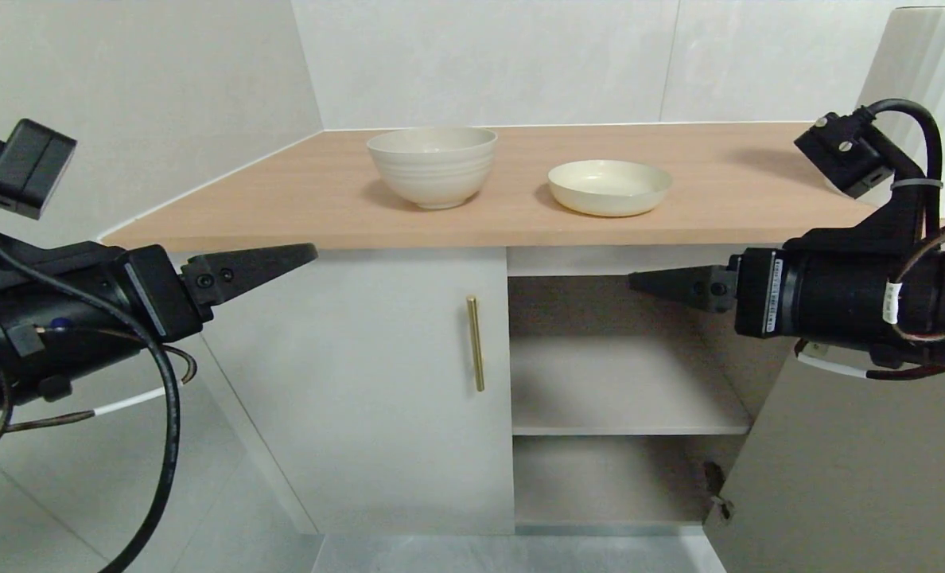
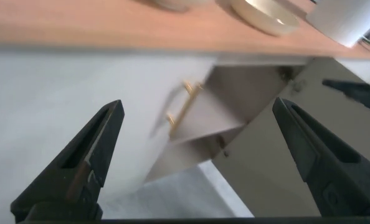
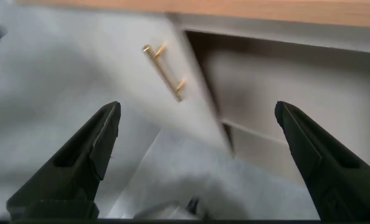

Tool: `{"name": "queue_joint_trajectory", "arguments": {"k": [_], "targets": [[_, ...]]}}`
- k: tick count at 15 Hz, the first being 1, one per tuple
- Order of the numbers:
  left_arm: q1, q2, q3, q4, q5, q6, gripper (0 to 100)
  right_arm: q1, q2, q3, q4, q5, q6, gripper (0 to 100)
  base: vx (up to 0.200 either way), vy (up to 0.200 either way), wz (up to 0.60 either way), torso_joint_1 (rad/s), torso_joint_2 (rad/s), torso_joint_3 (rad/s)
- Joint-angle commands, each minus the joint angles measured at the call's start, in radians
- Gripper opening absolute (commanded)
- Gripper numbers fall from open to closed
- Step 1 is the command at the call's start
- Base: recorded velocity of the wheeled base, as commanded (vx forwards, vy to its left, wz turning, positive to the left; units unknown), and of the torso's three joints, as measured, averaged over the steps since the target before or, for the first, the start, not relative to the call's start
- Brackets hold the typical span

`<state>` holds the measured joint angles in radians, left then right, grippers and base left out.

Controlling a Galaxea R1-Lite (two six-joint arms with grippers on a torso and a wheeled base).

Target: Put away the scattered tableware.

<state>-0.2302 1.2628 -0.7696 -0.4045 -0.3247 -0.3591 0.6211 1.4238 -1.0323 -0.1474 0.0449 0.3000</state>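
Observation:
A deep cream ribbed bowl [image 1: 433, 165] and a shallow cream dish [image 1: 609, 186] stand side by side on the wooden countertop [image 1: 281, 199]. The dish's rim [image 2: 266, 15] also shows in the left wrist view. My left gripper [image 1: 301, 253] hovers in front of the counter's front edge, lower left of the bowl. It is open with nothing between its fingers [image 2: 91, 149]. My right gripper [image 1: 639, 280] hangs in front of the open cabinet bay, below the dish. It too is open, its fingers [image 3: 91, 149] wide apart and bare.
Under the counter, the left cabinet door [image 1: 377, 382] with a brass handle [image 1: 476, 344] is closed. The right bay stands open with a shelf [image 1: 624, 398] inside. Its door [image 1: 854, 477] is swung out at lower right. A white ribbed object [image 1: 926, 56] stands at the counter's far right.

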Motion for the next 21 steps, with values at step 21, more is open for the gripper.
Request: {"name": "queue_joint_trajectory", "arguments": {"k": [21], "targets": [[-0.021,-0.022,0.038,-0.004,-0.062,0.074,100,-0.001,-0.079,-0.026,0.109,0.084,0.051,100,0.010,0.000,0.00,0.038,-0.14,-0.093]]}}
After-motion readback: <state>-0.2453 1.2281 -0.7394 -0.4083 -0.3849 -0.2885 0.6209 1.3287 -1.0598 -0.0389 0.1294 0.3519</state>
